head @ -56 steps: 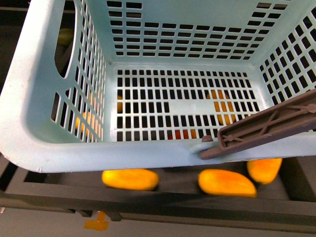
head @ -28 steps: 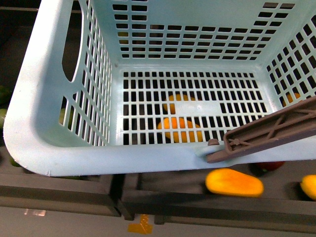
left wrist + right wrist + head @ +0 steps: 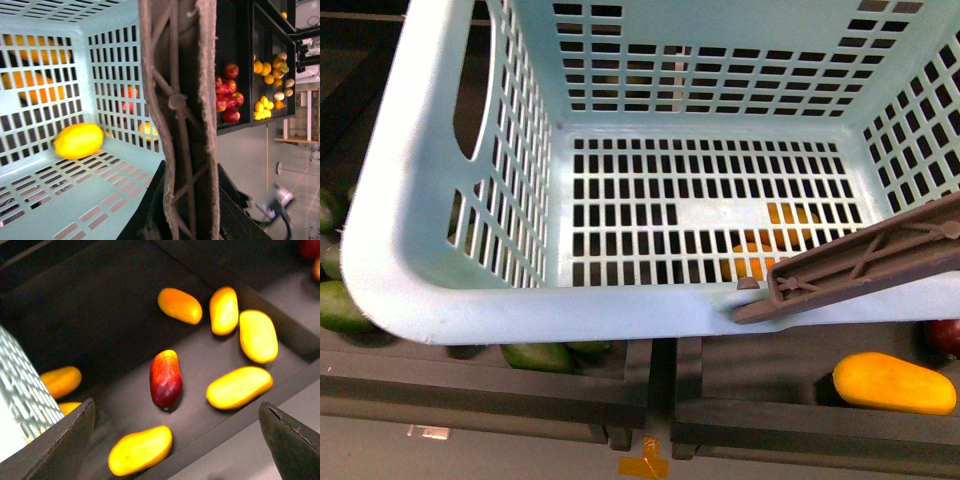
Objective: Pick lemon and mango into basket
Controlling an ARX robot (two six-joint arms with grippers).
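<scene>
The basket (image 3: 520,310) (lemon (image 3: 79,141) inside, handle (image 3: 186,75) clenched by the left gripper (image 3: 190,215)) is newly shifted sideways, so the mango (image 3: 165,378) is framed by the released right gripper (image 3: 177,410).

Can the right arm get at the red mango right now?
Probably yes: the mango lies bare in the tray, clear of the yellow fruits, and the open right gripper hangs over it.

We log the bright yellow lemon (image 3: 79,141) on its side on the slotted floor of the turquoise basket (image 3: 400,220), against a wall, and the red-to-yellow mango (image 3: 166,378) lying flat in a dark bin (image 3: 100,315).
</scene>
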